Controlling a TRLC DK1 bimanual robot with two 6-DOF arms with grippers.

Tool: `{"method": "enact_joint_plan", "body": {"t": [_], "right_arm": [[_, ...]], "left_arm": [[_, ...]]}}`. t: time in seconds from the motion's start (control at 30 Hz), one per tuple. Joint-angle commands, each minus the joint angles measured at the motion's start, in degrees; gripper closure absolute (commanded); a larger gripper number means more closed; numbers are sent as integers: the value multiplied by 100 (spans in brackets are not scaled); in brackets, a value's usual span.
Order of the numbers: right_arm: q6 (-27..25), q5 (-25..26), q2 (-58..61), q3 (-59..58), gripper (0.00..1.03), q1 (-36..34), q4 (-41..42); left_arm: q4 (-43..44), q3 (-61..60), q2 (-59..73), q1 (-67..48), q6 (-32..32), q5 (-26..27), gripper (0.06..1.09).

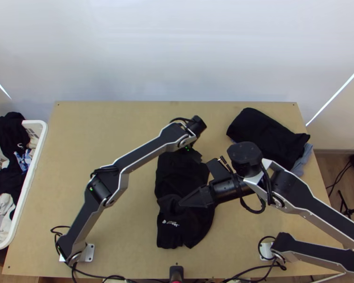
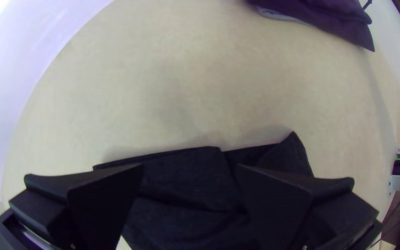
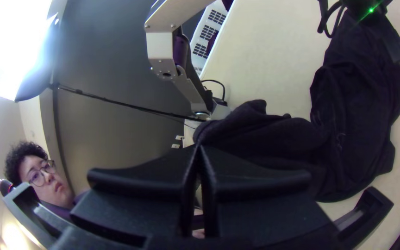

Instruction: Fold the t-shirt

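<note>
In the middle of the table (image 1: 106, 141), two grippers are over a black t-shirt (image 1: 174, 177).
It lies in a long, narrow shape with its near part bunched and a bit of white print facing up. From here, the left gripper (image 1: 191, 153) is over the shirt's far end, its fingers (image 2: 103, 199) spread wide with dark cloth below and between them; I can't tell whether they touch it. The right gripper (image 1: 180, 203) is well above the near part, its tips pressed together with nothing between them. Over by the table's far right corner sits a dark pile (image 1: 266, 132) with something grey-blue beneath; a white basket (image 1: 31, 172) of clothes stands at the left edge.
</note>
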Motion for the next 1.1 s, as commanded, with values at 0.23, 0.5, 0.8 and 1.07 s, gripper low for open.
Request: {"method": "enact_joint_plan", "body": {"t": [0.23,0.5,0.8,1.07], "right_arm": [[39,1,72,23,100,-90,44],[39,1,46,23,100,-99,44],[39,-7,54,23,100,-143,106],[30,-7,28,41,100,-249,114]], "left_arm": [[-196,197,366,-366,-54,-234,29],[-65,65,550,-252,-19,-366,28],[348,-14,480,-129,69,-480,105],[507,364,-47,495,-194,-454,105]]}}
